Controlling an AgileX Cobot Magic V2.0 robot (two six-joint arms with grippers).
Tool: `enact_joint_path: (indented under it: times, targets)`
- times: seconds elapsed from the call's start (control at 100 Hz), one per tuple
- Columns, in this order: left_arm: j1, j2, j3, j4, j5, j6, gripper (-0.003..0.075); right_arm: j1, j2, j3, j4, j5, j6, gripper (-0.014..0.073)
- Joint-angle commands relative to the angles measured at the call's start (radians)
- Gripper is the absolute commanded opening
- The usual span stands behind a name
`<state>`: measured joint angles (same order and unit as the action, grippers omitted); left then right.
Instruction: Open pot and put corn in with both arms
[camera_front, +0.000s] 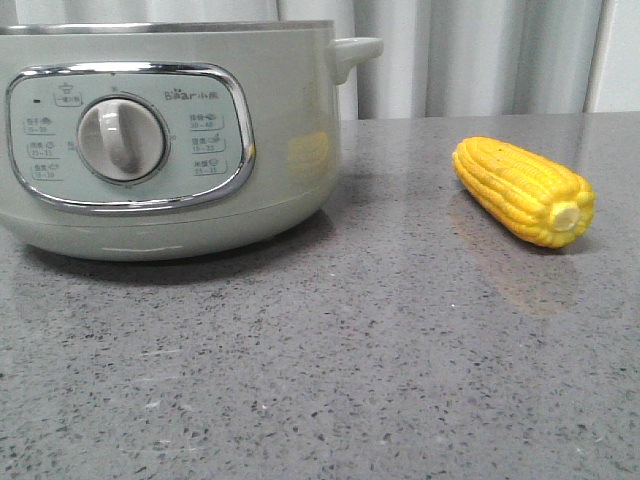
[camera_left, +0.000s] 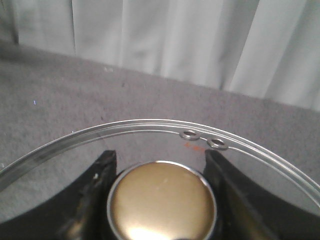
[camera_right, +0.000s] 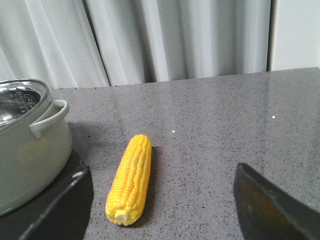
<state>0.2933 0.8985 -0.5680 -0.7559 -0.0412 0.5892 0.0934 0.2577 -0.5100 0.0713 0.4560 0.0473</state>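
The bright yellow corn cob with its rows of kernels (camera_right: 130, 179) was seen lying flat on the speckled grey stone worktop (camera_front: 330, 380), apart from everything else. In the front view it lay at about three o'clock from the large pale sage-green electric pot with the chrome-framed panel and round grey dial (camera_front: 170, 150), clear of the pot's small side handle (camera_front: 355, 50). Its long axis was set obliquely, the pale stub end (camera_front: 568, 216) turned towards the robot and somewhat to the right.

In the right wrist view the cob was found between the two dark fingers of the right end effector (camera_right: 162, 210), nearer the left-hand one, its length running almost straight away from the camera. That end effector was spread wide and held nothing; the right arm was judged the nearer one for the pick, with the fingers already fit to close across the cob's short axis.

The left end effector (camera_left: 161, 200) was shown with its fingers on either side of the brass-coloured round knob (camera_left: 162, 202) of the steel-rimmed glass lid (camera_left: 150, 127); the grip was judged closed on the knob. The pot's bare steel interior in the right wrist view suggested the lid was already off.
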Motion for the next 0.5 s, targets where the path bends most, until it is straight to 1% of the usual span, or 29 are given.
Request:
enact_joint_path:
  times: [0.0, 0.14, 0.36, 0.43, 0.49]
  targets:
    - [0.002, 0.028, -0.013, -0.040, -0.070, 0.001, 0.0073, -0.006, 0.020, -0.035, -0.009, -0.093, -0.007, 0.0504]
    - [0.002, 0.088, -0.003, -0.042, -0.038, 0.001, 0.0073, -0.006, 0.020, -0.035, -0.009, -0.099, -0.007, 0.0504]
    - [-0.013, 0.158, -0.003, -0.034, -0.038, 0.001, 0.0078, -0.006, 0.020, -0.035, -0.009, -0.099, -0.007, 0.0504]
    - [-0.013, 0.179, -0.003, -0.034, -0.025, 0.001, 0.0100, -0.006, 0.020, -0.035, -0.009, -0.099, -0.007, 0.0504]
    - [-0.013, 0.197, -0.003, -0.034, -0.015, 0.001, 0.0144, -0.006, 0.020, -0.035, -0.009, -0.099, -0.007, 0.0504]
